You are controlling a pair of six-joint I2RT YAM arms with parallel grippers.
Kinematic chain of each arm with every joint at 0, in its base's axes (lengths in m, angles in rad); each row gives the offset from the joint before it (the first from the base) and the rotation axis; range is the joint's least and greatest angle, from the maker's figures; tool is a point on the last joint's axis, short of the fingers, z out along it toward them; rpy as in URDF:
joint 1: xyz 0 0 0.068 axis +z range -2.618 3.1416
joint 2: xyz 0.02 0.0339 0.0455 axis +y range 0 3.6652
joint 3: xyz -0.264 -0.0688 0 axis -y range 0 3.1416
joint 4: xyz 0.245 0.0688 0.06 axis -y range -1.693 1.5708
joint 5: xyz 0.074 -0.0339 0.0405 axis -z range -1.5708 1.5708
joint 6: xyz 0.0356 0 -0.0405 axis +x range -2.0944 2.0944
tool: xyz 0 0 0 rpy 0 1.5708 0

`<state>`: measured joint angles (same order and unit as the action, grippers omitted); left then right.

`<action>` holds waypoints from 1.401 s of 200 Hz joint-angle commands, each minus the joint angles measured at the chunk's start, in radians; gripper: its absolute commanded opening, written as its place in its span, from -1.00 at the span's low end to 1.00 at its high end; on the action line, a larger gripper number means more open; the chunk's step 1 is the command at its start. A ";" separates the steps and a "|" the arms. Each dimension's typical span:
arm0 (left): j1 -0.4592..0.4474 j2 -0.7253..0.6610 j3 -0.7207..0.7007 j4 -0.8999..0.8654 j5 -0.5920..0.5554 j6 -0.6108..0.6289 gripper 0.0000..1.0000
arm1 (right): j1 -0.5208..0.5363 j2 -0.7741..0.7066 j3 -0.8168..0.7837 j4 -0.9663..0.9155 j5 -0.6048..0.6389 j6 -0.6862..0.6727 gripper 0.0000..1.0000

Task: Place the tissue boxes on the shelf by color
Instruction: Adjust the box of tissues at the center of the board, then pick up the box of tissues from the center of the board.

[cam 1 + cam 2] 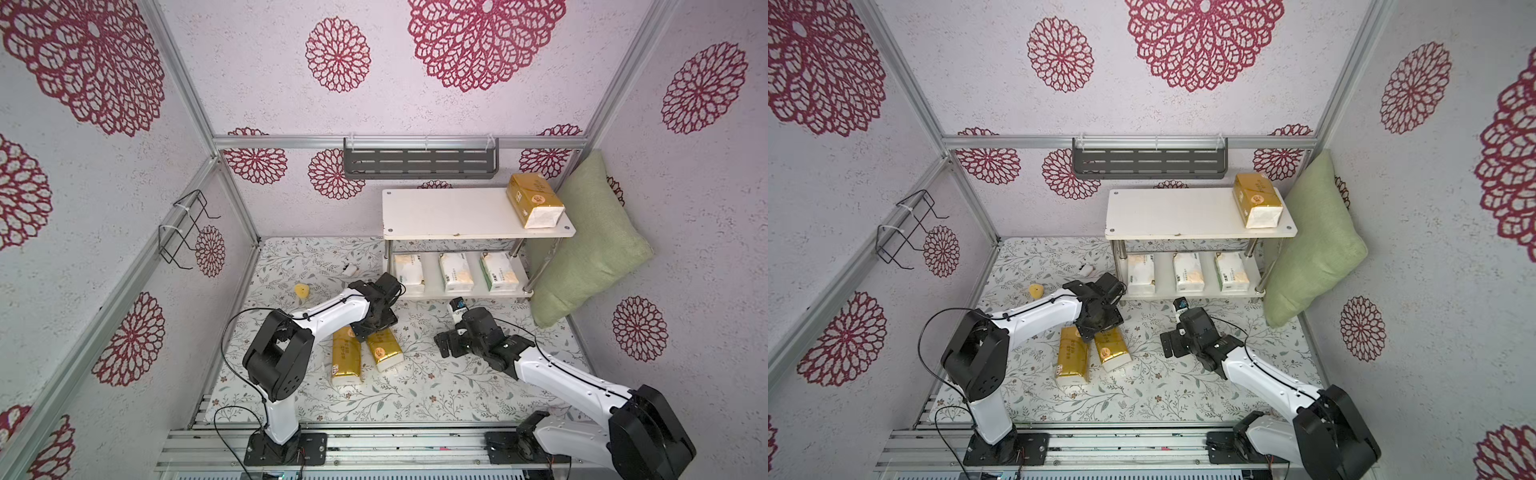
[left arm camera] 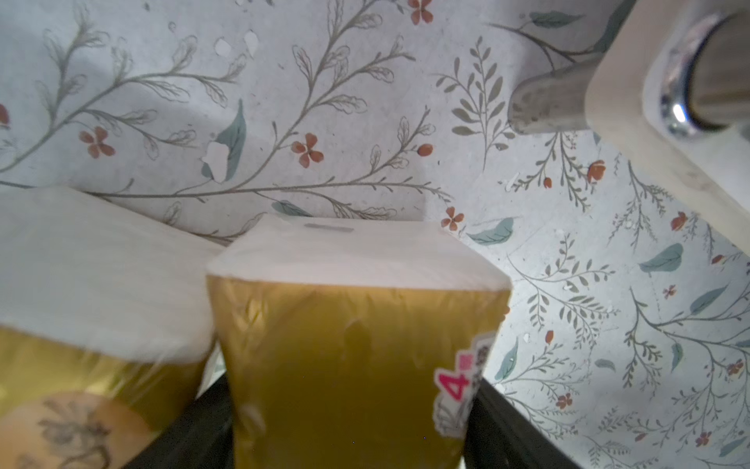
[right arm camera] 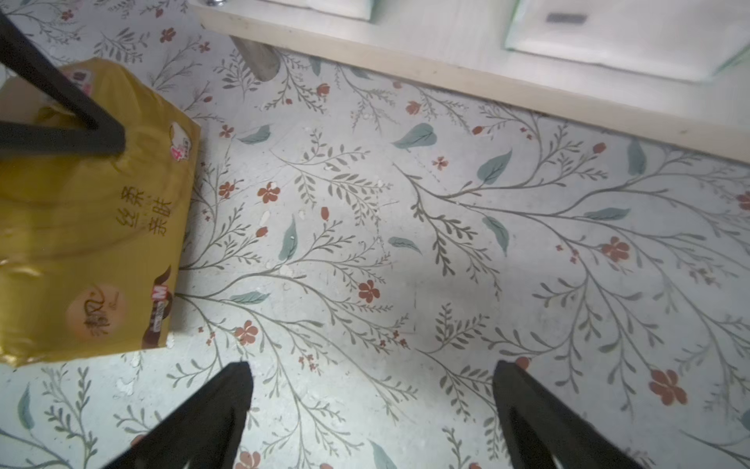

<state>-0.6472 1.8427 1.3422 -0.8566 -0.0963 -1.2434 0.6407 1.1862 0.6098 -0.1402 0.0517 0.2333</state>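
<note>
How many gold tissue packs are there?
3. One gold pack sits at the right end of the shelf's top board; two more lie close together on the table under the left arm. None looks hidden.

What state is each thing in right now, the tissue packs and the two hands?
Top gold pack: on shelf, upper board.
White packs: three, on lower board.
Floor gold packs: two, not yet shelved.
Left hand: astride one floor pack; grip unclear.
Right hand: open, empty.
</note>
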 commanded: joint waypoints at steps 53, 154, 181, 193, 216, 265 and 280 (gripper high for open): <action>0.046 0.035 0.056 0.005 0.042 -0.096 0.75 | 0.132 0.007 -0.009 0.161 -0.051 -0.080 0.98; 0.069 -0.137 0.000 -0.035 -0.119 -0.025 0.88 | 0.266 0.153 0.083 0.261 0.043 -0.086 0.98; 0.079 -0.213 -0.034 -0.040 -0.217 0.005 0.89 | 0.295 0.192 0.104 0.295 0.053 -0.067 0.98; 0.090 -0.241 -0.041 -0.048 -0.273 0.026 0.89 | 0.303 0.215 0.126 0.287 0.072 -0.053 0.98; 0.128 -0.288 -0.039 -0.069 -0.364 0.071 0.89 | 0.318 0.259 0.161 0.288 0.083 -0.027 0.98; 0.204 -0.366 -0.064 -0.087 -0.447 0.130 0.91 | 0.339 0.354 0.226 0.309 0.077 -0.016 0.98; 0.224 -0.385 -0.091 -0.086 -0.442 0.128 0.91 | 0.348 0.375 0.244 0.309 0.081 -0.006 0.98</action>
<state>-0.4511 1.4902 1.2930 -0.9134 -0.4908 -1.1465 0.9699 1.5387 0.8074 0.1459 0.1093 0.2001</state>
